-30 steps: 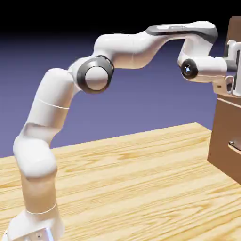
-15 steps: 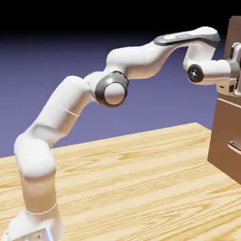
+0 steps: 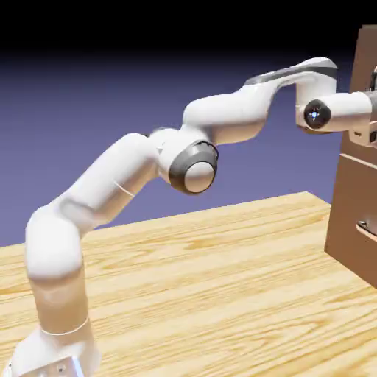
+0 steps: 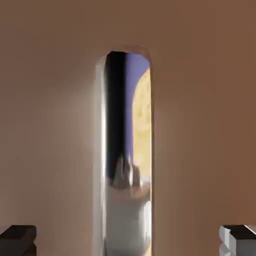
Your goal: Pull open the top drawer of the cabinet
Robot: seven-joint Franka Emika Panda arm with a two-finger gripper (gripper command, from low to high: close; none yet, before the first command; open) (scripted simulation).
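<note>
Wooden counter (image 3: 221, 280) set before blue-violet backdrop. Cabinet (image 3: 353, 221) seen at exterior view's right edge. Gripper (image 4: 128, 240) held against top drawer (image 4: 50, 125), fingers (image 4: 17, 237) spread either side of shiny handle (image 4: 127, 150), nothing clasped.

I can read no text, label, brand, number or sign anywhere. The cabinet (image 3: 353, 213) before me is plain reddish-brown wood, its shiny metal handle (image 4: 125, 165) carries only reflections, my white arm (image 3: 221, 118) shows no readable marking, and the wooden table (image 3: 206, 280) shows nothing but grain.
</note>
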